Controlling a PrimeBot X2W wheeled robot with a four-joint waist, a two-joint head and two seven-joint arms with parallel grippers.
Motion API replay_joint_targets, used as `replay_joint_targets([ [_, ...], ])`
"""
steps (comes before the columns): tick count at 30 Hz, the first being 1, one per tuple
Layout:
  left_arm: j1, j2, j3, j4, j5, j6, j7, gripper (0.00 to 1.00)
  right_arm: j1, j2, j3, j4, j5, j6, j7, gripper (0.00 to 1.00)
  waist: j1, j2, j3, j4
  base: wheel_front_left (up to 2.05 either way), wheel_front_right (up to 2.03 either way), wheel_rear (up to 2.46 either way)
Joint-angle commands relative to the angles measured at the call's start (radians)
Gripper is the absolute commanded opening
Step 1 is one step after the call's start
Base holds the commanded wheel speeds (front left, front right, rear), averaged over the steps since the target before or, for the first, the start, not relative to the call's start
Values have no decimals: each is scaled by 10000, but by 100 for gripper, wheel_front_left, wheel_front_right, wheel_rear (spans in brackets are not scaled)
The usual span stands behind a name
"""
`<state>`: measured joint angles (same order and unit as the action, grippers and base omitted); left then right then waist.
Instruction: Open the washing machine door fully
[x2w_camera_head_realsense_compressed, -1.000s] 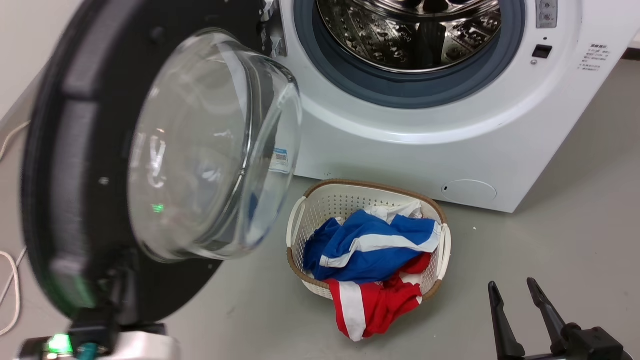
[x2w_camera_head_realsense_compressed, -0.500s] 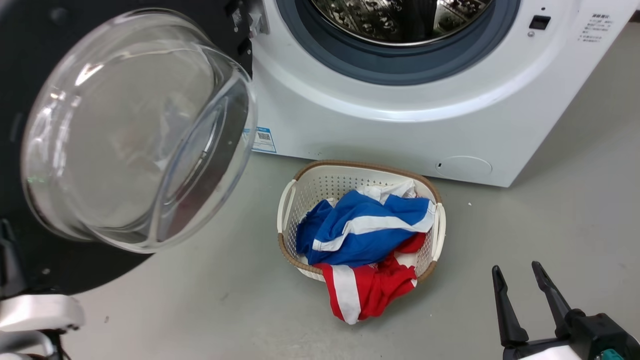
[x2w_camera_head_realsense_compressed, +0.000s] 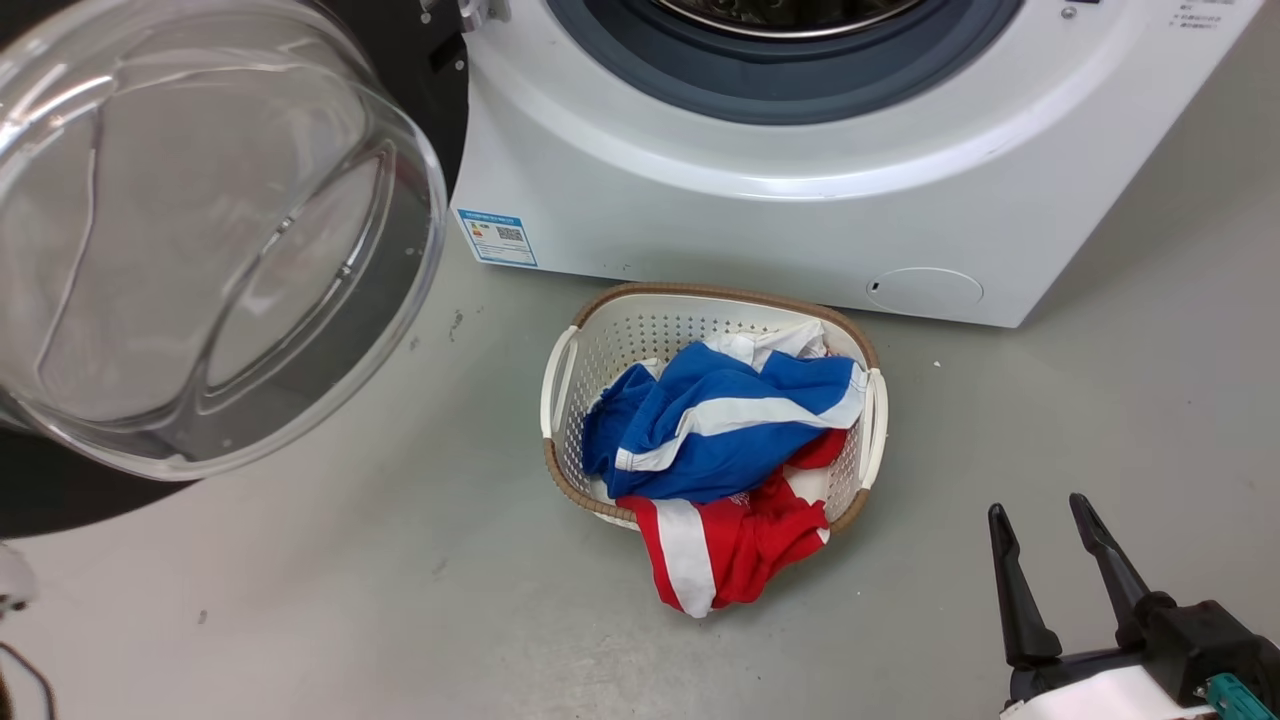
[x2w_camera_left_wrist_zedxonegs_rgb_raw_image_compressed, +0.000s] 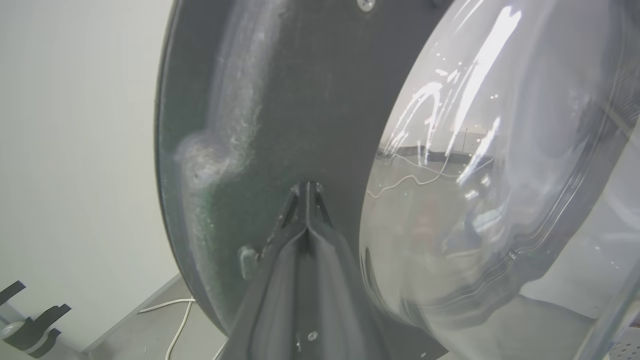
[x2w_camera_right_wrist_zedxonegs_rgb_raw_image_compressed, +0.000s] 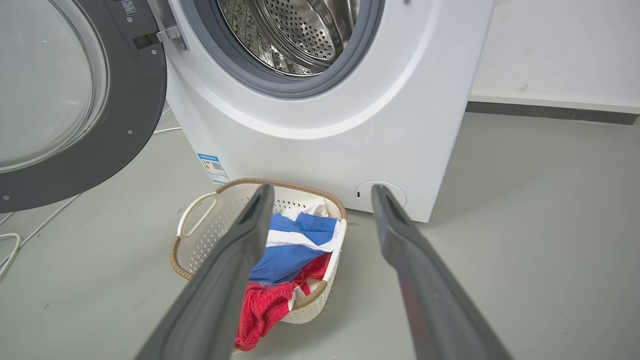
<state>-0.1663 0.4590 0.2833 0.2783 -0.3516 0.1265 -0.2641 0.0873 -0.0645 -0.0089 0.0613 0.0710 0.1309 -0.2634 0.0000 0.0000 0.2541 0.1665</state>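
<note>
- The washing machine door (x2w_camera_head_realsense_compressed: 200, 240) has swung wider over the last second. Its glass bowl, which earlier overlapped the blue sticker (x2w_camera_head_realsense_compressed: 497, 236), now stands clear of it, to the left of the washing machine (x2w_camera_head_realsense_compressed: 760, 230).
- The head view has also shifted, so the machine sitting higher in the picture is camera movement, not the machine's.
- In the left wrist view, the left gripper (x2w_camera_left_wrist_zedxonegs_rgb_raw_image_compressed: 306, 186) has its two fingers pinched together on nothing. The tips rest against the door's dark inner face, beside the glass bowl, and it looks to be pushing.
- The right gripper (x2w_camera_head_realsense_compressed: 1038, 505) hangs with its fingers spread and empty, well above the floor (x2w_camera_head_realsense_compressed: 350, 600) and well apart from the door.
- Judgement: the door is most of the way open, with the steel drum (x2w_camera_right_wrist_zedxonegs_rgb_raw_image_compressed: 300, 35) fully exposed. Whether the hinge has reached its stop cannot be told.
- A white laundry basket (x2w_camera_head_realsense_compressed: 700, 292) stands on the floor just in front of the machine, heaped with blue, red and white clothes (x2w_camera_head_realsense_compressed: 720, 430). It sits outside the door's swing.
- A pale wall (x2w_camera_left_wrist_zedxonegs_rgb_raw_image_compressed: 75, 125) lies beyond the door's far edge, and a white cable (x2w_camera_right_wrist_zedxonegs_rgb_raw_image_compressed: 10, 240) trails on the floor below the door. The wall may limit the last of the travel.
</note>
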Motion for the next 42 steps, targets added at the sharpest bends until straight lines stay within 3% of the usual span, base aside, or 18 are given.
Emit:
replay_joint_targets([
  [1,-297,229,242,389,-129,-151,-4,0,-172,-68,42,24,-34,-2,-18,100,0,0,74,-64,0,0,0],
  [11,-1349,726,788,2482,-156,-1104,-4,0,-347,-101,116,121,-92,-2,-18,100,0,0,222,-290,0,0,0],
  [17,-1681,635,1073,3213,280,-1511,-6,0,-337,-39,80,206,-45,-2,-18,100,0,0,77,-364,0,0,0],
  [22,-1493,414,1229,3005,746,-1772,-14,0,-177,26,49,209,-22,-2,-18,100,0,0,-229,-400,0,0,0],
  [28,-787,-305,1338,1676,1633,-1931,-14,0,99,130,-73,-8,-87,-2,-19,100,0,0,-872,-435,0,0,0],
  [34,112,-1249,1221,-372,2323,-1783,-13,0,358,150,-212,-372,83,-2,-18,100,0,0,-1424,-521,0,0,0],
  [42,948,-2412,-93,-2464,3211,-1703,-13,0,635,153,-452,-949,130,-2,-18,100,0,0,-1974,-606,0,0,0],
])
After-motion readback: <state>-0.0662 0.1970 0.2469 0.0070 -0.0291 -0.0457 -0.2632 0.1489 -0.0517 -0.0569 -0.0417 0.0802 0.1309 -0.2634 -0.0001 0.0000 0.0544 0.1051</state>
